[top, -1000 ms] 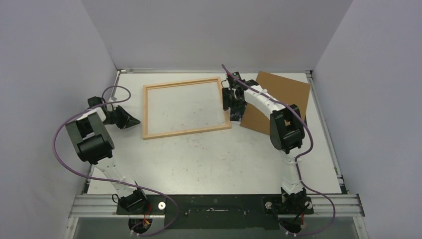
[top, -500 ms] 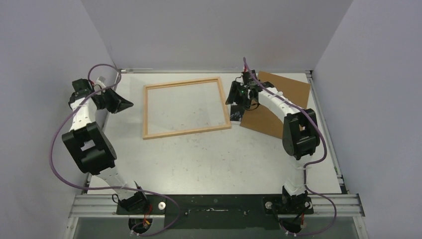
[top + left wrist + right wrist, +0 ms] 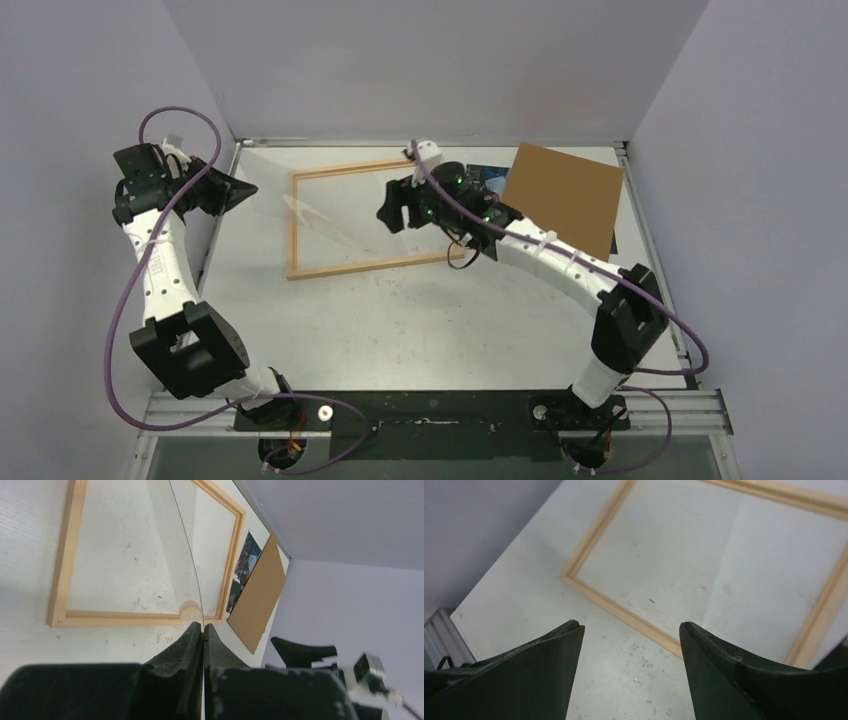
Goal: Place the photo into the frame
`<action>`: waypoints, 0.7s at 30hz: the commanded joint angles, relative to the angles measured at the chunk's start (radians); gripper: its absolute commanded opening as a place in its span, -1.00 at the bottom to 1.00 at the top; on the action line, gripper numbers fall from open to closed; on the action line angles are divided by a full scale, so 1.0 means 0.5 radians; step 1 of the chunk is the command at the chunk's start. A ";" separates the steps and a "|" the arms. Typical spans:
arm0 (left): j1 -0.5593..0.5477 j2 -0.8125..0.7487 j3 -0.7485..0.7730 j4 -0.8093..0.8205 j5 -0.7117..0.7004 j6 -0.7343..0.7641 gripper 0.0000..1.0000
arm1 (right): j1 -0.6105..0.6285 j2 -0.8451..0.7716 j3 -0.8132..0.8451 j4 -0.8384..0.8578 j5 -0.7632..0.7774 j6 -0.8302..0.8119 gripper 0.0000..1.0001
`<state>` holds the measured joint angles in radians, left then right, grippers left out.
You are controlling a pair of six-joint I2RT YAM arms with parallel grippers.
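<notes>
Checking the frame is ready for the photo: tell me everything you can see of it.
The frame is a thin light-wood rectangle with narrow rails, lying flat on the table, bare tabletop showing through its opening. The open right gripper hovers over it. A clear sheet pinched by the left gripper slants above it.

- The frame (image 3: pixel 292 230) lies flat on the counter (image 3: pixel 420 320), toward its far-left part.
- The left claw (image 3: pixel 245 188) sits near the far-left corner, closed on a clear sheet (image 3: pixel 310 215) that shows faintly, slanting over the frame's left rail.
- The right claw (image 3: pixel 390 212) hangs over the frame's right half, fingers apart.
- A brown board (image 3: pixel 565 195) lies by the far-right corner, and a dark sliver of the photo (image 3: pixel 484 177) shows at its left edge.
</notes>
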<state>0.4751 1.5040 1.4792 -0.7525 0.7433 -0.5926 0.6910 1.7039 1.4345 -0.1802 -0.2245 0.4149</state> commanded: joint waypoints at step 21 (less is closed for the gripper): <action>-0.007 -0.427 0.076 -0.252 -0.234 -0.431 -1.00 | 0.883 0.413 -0.034 1.342 0.736 -1.409 0.47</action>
<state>0.4740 1.3277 1.5063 -0.8848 0.6228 -0.7929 1.1397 1.8858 1.3247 0.3622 0.1173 -0.2344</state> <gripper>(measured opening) 0.007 0.740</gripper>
